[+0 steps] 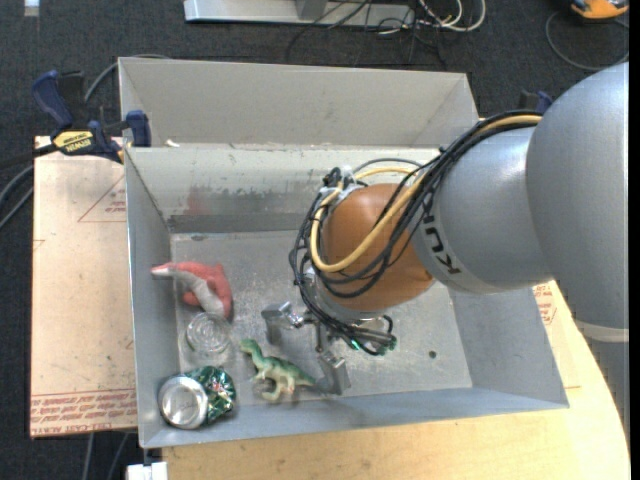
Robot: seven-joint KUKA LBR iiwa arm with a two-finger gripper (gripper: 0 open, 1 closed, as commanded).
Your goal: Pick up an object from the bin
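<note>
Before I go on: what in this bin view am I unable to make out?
1. Camera view: the bin floor under the orange cover is hidden by the arm.
2. Whether the gripper touches the green dinosaur toy: the tail and one finger lie too close to tell.
3. The green bit behind the gripper: cable or loose thing, too small to tell.
4. The pink toy: its kind is unclear.

Pink toy (200,280), clear cup (207,334), green can (197,398) lined along left side.

Bare bin floor (440,333) right; dinosaur (275,373), can (190,400) left.
</note>
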